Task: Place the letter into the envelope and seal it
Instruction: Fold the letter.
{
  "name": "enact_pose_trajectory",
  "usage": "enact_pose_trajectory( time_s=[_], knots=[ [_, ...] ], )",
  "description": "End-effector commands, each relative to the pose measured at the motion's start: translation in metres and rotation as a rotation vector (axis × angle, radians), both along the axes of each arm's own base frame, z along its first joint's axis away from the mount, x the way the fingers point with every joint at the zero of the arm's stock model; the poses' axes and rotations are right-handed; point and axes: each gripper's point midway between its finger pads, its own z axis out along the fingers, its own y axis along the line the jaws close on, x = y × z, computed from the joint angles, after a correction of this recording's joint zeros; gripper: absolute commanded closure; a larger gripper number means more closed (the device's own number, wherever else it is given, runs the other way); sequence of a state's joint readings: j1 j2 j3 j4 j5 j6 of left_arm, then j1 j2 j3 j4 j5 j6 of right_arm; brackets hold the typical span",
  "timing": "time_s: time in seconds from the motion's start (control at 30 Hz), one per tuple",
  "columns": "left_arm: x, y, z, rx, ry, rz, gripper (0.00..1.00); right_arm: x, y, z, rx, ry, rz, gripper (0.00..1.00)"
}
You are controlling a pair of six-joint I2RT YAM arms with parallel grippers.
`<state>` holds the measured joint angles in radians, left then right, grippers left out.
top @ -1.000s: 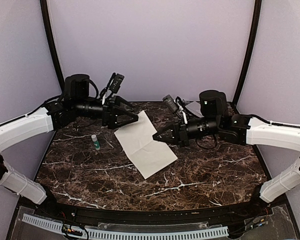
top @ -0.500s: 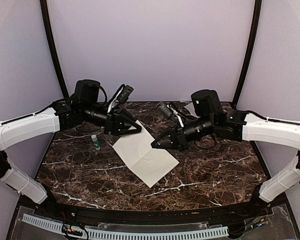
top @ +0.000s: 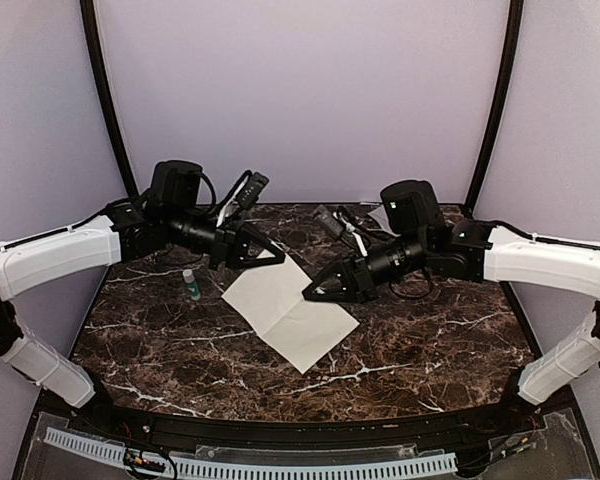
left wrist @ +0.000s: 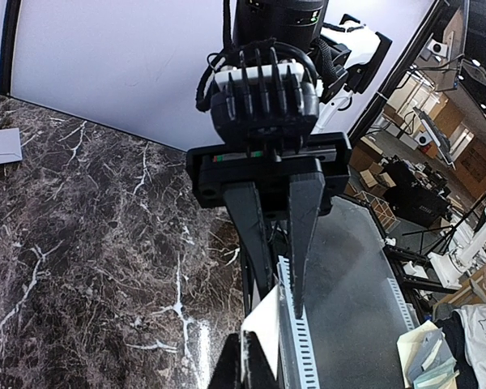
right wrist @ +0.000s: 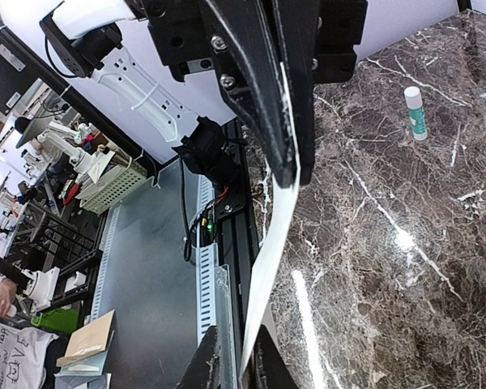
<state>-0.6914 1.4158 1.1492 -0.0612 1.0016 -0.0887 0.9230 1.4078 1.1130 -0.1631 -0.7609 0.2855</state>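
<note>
From above, we see the letter (top: pixel 285 320) at mid-table, its long axis running roughly from 10 to 4 o'clock. The left gripper (top: pixel 277 258) meets its 12 o'clock corner and the right gripper (top: pixel 309 294) its 2 o'clock edge. How the jaws stand is not clear from here. A glue stick (top: pixel 191 284) sits at 9 o'clock of the sheet.

In the left wrist view, the sheet rises edge-on from the left fingers, which are pressed together on it. The facing right fingers leave a narrow gap around the paper, and we cannot tell whether they grip. The envelope (left wrist: pixel 0 146) lies flat at 9 o'clock, well apart, so we judge the right arm nearer.

In the right wrist view, the sheet runs from 12 to 6 o'clock between both grippers.
</note>
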Motion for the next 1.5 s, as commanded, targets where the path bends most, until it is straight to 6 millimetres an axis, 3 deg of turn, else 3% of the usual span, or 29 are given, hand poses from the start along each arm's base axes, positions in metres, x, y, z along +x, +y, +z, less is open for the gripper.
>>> enact_pose_trajectory(
  time_s=[0.0,0.2,0.3,0.43,0.5,0.53,0.6,0.73,0.83,1.0,1.47],
  knots=[
    [0.002,0.010,0.013,-0.022,-0.058,0.036,1.00,-0.007,-0.004,0.003,0.019,-0.003,0.005,0.88],
    [0.008,0.016,0.014,-0.017,-0.071,0.062,1.00,-0.008,-0.010,0.002,0.015,0.003,-0.021,0.90],
    [0.010,0.017,0.012,-0.007,-0.073,0.077,1.00,-0.008,-0.012,0.003,0.017,-0.001,-0.034,1.00],
    [0.013,0.017,0.011,-0.009,-0.073,0.092,0.99,-0.004,-0.012,0.006,0.036,-0.009,-0.066,1.00],
    [0.018,0.017,0.010,-0.004,-0.077,0.127,0.79,0.000,-0.013,0.009,0.056,-0.014,-0.098,1.00],
    [0.023,0.019,0.011,0.004,-0.093,0.167,0.63,0.003,-0.013,0.009,0.063,-0.018,-0.118,1.00],
    [0.037,0.025,0.011,0.023,-0.140,0.274,0.47,0.011,-0.016,0.007,0.060,-0.026,-0.180,1.00],
    [0.066,0.052,0.022,0.044,-0.247,0.528,0.32,0.033,-0.023,0.004,0.056,-0.039,-0.312,1.00],
    [0.068,0.069,0.041,0.004,-0.334,0.620,0.25,0.040,-0.026,0.006,0.082,-0.040,-0.360,1.00],
    [0.055,0.066,0.043,-0.025,-0.349,0.562,0.22,0.049,-0.028,0.013,0.124,-0.051,-0.416,1.00],
    [0.018,0.020,0.012,0.018,-0.255,0.302,0.24,0.053,-0.013,0.010,0.135,-0.034,-0.385,1.00]
  ],
)
